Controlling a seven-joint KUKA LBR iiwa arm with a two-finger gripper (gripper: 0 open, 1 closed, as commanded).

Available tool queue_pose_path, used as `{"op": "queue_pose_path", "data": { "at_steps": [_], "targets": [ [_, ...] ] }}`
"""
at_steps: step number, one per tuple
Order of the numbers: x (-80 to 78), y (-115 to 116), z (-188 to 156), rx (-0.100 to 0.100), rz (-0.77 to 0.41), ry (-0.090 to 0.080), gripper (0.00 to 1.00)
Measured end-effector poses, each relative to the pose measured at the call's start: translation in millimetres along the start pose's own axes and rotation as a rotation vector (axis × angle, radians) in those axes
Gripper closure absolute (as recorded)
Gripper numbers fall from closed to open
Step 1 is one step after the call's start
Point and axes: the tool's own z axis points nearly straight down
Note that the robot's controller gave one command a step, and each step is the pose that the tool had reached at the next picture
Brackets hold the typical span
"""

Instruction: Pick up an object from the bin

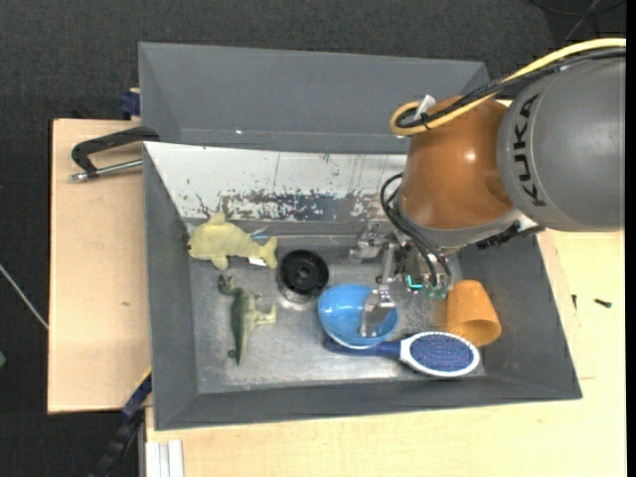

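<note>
Camera view looks down on the grey metal bin [169, 296], with the arm's orange wrist cover [452, 172] coming in from 3 o'clock; the gripper [380, 306] hangs below that cover, right of the bin's middle, with its metal tip over the right part of a light blue bowl [346, 318]; the bowl lies on the bin floor toward 5 o'clock of the bin's centre, its opening facing up; whether the gripper is wide or narrow cannot be told, since its tip blends with the bowl and with the wiring above it; at 3 o'clock of the gripper, near it, 1 orange cup [472, 311] lies on its side; at 5 o'clock of the gripper lies an oval blue-and-white brush [440, 353], touching the bowl's lower edge; at 10 o'clock of the bowl, just beside it, sits 1 black round object [302, 269]; farther toward 9 o'clock are a pale yellow plush fish [231, 244] and, below it, a green toy lizard [240, 324], both well apart from the gripper.
</note>
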Motion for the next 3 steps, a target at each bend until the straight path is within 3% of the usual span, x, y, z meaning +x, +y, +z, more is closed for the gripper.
{"op": "queue_pose_path", "data": {
  "at_steps": [1, 2, 3],
  "targets": [
    [-14.0, 31.6, -22.7, 0.0, -0.223, -0.016, 0.0],
    [-34.7, 75.8, 62.3, -0.003, 0.055, -0.019, 0.0],
    [-36.4, 75.7, 59.4, -0.004, 0.056, -0.025, 1.0]
  ]
}}
